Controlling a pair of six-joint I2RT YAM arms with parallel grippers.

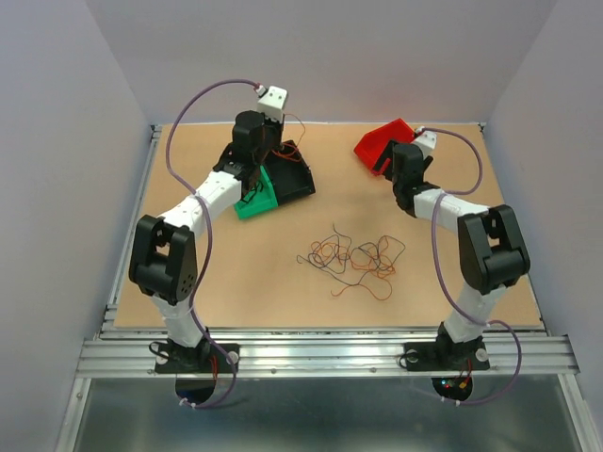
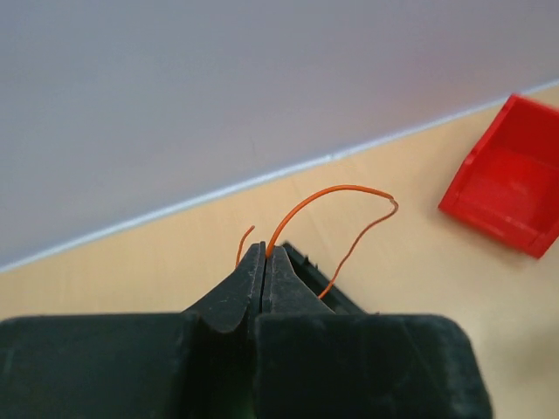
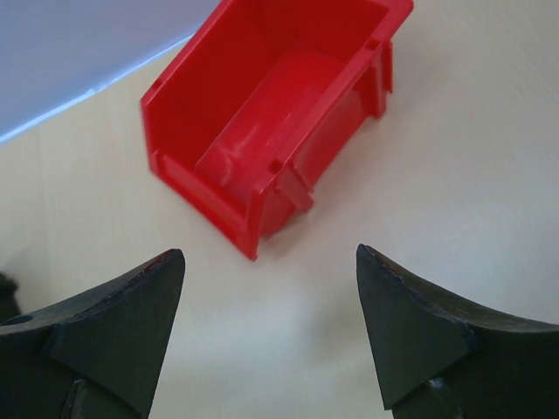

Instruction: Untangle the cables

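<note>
Shows the left gripper (image 2: 265, 253) pinched shut on one orange cable (image 2: 332, 190), which arches up and right from the tips, above what looks like the black bin (image 1: 292, 179) at the far left of the table (image 1: 236, 282). Finds the other cables (image 1: 353, 256) knotted mid-table, nearer the robot and rightward of that gripper, spread mostly side to side. Places the right gripper (image 3: 269, 253), spread wide and holding nothing, beside the red bin (image 3: 271, 131), somewhat nearer them.

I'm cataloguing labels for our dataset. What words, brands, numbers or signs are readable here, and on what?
None: no readable text in any view.
The red bin, green bin, black bin, the table and the left gripper pinching the orange cable show no markings.
</note>
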